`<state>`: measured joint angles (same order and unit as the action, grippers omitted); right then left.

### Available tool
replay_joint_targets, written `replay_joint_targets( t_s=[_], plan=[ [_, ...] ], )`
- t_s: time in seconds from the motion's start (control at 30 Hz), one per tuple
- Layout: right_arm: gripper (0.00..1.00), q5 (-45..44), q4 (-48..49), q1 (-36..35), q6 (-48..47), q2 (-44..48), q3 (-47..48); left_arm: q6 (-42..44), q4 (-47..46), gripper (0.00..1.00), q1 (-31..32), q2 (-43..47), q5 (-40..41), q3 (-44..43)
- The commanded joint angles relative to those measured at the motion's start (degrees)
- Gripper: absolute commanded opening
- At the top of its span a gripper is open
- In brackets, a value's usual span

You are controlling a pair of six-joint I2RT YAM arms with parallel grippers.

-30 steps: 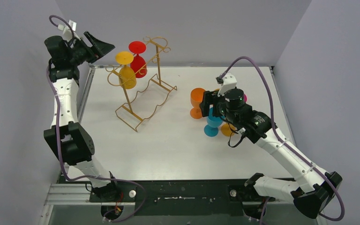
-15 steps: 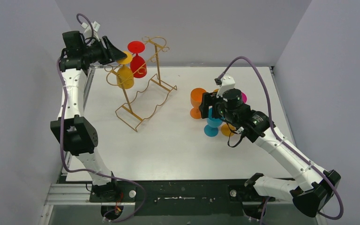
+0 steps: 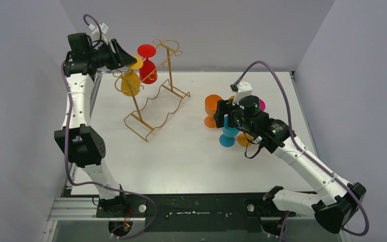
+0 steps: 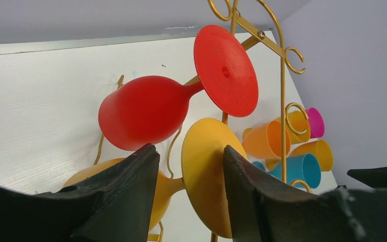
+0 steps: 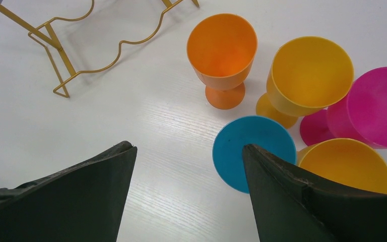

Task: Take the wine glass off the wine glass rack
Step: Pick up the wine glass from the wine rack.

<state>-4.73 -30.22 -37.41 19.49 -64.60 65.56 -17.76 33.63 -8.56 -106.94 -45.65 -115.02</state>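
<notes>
Yellow wine glass (image 3: pixel 130 81) hangs bowl-down from an upper arm of the gold wire wine glass rack (image 3: pixel 153 103) at the far left of the table (image 3: pixel 181 161), with a red wine glass (image 3: pixel 147 68) beside it on the same frame; seen from above, that makes two on the rack. Your left gripper (image 3: pixel 125 59) is raised to the yellow foot, probably because a glass hung by its foot must be slid out along the arm rather than lifted straight off. Your right gripper (image 3: pixel 223 115) hovers over a cluster of glasses well apart to the right. From the left wrist, the black fingers (image 4: pixel 131 196) bracket the yellow foot disc, one on the stem side and one across its flat face; you cannot tell whether they are pinching it. From the right wrist, the jaws stand wide with nothing between them, above five glasses: an orange glass (image 5: pixel 221 50), a yellow glass (image 5: pixel 310 75), a second yellow glass (image 5: pixel 350 169), a magenta glass (image 5: pixel 378 106) and a blue glass (image 5: pixel 254 151) set foot-down.
</notes>
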Motion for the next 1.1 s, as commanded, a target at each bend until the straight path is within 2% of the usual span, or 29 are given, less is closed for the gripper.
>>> replay_joint_targets(
  t_s=[0.0,0.13,0.27,0.4,0.73,0.8,0.93,1.07],
  plan=[
    [0.79,-0.03,0.60,0.42,-0.24,-0.63,0.93,0.71,1.61,0.48,-0.99,2.07,0.06,-1.79],
    [0.79,-0.23,0.43,0.42,0.69,-0.62,0.81,1.12,2.54,0.46,-1.66,3.33,2.23,-2.04],
    [0.79,-0.90,0.33,0.41,1.95,-0.53,0.73,-0.23,-0.16,0.43,-2.57,5.20,0.31,-0.58],
    [0.80,-0.98,0.31,0.45,2.31,-0.44,0.33,0.31,1.74,0.37,-2.78,5.11,0.20,-1.68],
    [0.80,-0.07,0.15,0.41,2.24,-1.34,0.02,1.25,3.09,0.43,-2.53,4.06,-1.89,-1.90],
    [0.80,0.18,0.15,0.45,2.22,-1.17,0.01,1.58,3.37,0.41,-2.35,3.57,-2.39,-2.34],
    [0.80,0.51,-0.10,0.41,2.20,-0.97,0.02,-0.10,0.48,0.28,-2.26,3.38,-6.14,-1.35],
    [0.80,0.65,-0.21,0.49,2.22,-0.88,-0.06,0.18,1.04,0.24,-2.32,3.14,-5.86,-1.63]
  ],
)
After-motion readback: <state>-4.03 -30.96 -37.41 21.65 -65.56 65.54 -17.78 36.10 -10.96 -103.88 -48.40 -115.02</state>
